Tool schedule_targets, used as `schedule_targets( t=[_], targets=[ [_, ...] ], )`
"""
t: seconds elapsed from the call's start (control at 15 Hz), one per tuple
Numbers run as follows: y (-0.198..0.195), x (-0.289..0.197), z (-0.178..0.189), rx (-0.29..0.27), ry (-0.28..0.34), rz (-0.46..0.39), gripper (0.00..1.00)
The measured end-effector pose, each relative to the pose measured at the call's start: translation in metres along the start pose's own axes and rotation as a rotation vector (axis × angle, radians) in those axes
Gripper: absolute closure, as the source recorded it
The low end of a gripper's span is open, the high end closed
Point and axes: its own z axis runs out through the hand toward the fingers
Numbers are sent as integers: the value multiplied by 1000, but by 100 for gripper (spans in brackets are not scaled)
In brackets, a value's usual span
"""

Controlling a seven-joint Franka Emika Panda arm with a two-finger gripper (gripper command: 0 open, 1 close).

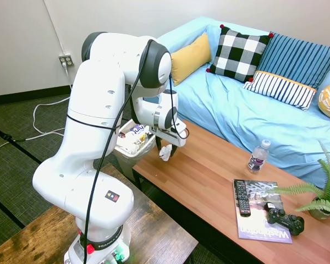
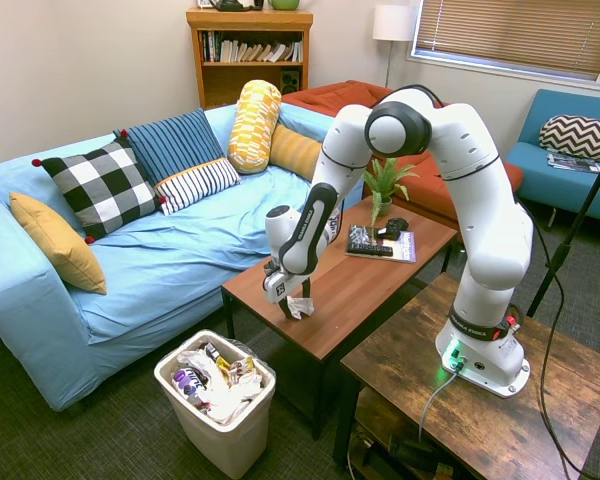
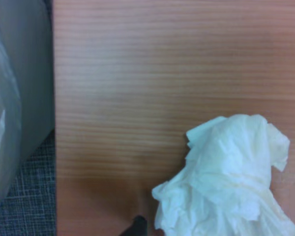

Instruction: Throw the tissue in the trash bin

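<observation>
Bin: the white bin (image 2: 218,408) stood on the carpet at about 7 o'clock from the table's near corner in the second exterior view, lined with plastic and heaped with wrappers and crumpled rubbish.
Sofa: a light-blue sofa (image 2: 150,265) ran behind the table, carrying a mustard cushion (image 2: 58,243) at its left end, then a black-and-white checked cushion (image 2: 103,187) and striped ones.
Tissue: the white wad (image 2: 299,307) sat at the table's end nearest the bin, lying on the wood between the open fingers. Up close in the wrist view it (image 3: 231,182) showed crumpled, over the wood grain.
Gripper: the gripper (image 2: 295,305) pointed down over that end of the table, its fingers open on either side of the tissue.
Table: the wooden coffee table (image 2: 360,280) lay between the sofa and the arm's stand.
Far end: a magazine (image 2: 392,245) with a remote (image 2: 362,241) and a black game controller (image 2: 391,230) on it lay at about 1 o'clock from the gripper, with a small fern (image 2: 383,182) beyond. The first exterior view also showed a water bottle (image 1: 257,157) standing near the sofa-side edge.
</observation>
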Motion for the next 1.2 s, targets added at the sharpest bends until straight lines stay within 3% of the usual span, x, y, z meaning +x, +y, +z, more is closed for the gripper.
schedule_targets(
  t=[1.0,1.2],
  targets=[
    [0,4,-2,18,-32,1,100],
    [-7,3,-25,51,-22,-5,100]
  ],
)
